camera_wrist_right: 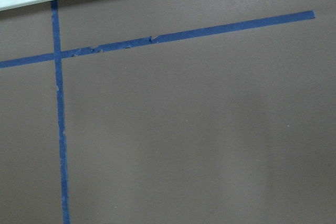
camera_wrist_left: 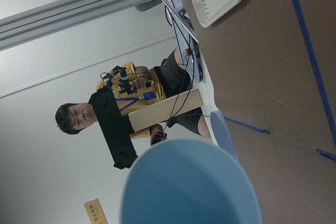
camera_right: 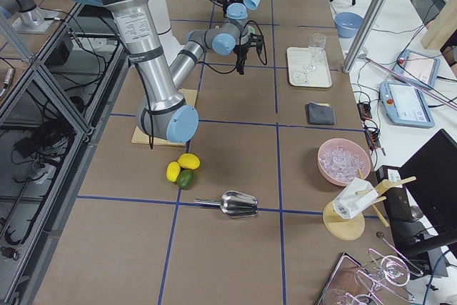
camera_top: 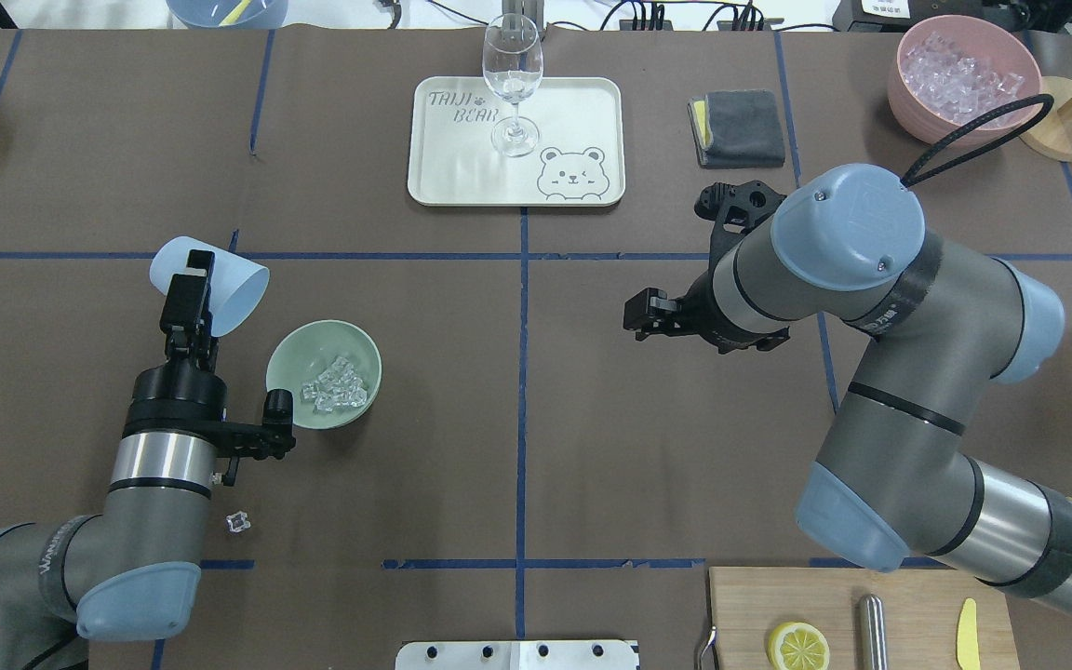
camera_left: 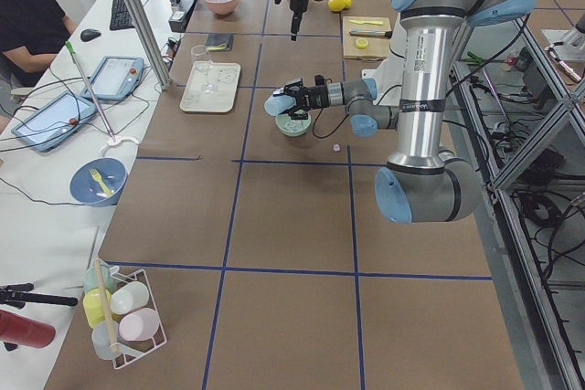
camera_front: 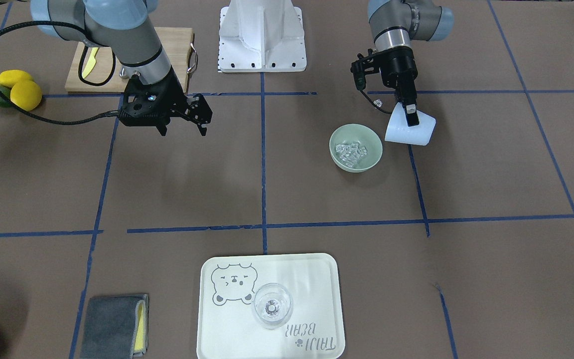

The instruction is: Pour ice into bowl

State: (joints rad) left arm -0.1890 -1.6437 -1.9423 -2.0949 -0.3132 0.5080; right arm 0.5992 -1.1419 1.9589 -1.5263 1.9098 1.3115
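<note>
Glassy ice (camera_front: 352, 151) lies in mint bowl (camera_front: 339, 138); left fingers (camera_front: 411, 114) clamp cup (camera_front: 418, 133), right fingers (camera_front: 201, 125) spread.

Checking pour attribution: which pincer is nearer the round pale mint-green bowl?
Left. The left pincer, gripping a tipped light blue cup, is just beside the mint-green bowl; the right pincer hangs open, far off on the bowl's other side.

Open room above bowl (camera_top: 301, 350); held cup (camera_top: 220, 287) just beside; stray ice cube (camera_top: 237, 522) lies nearby.

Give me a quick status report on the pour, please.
Left gripper shut on tilted cup; right gripper open, empty. Ice in bowl. One cube loose on table.
</note>
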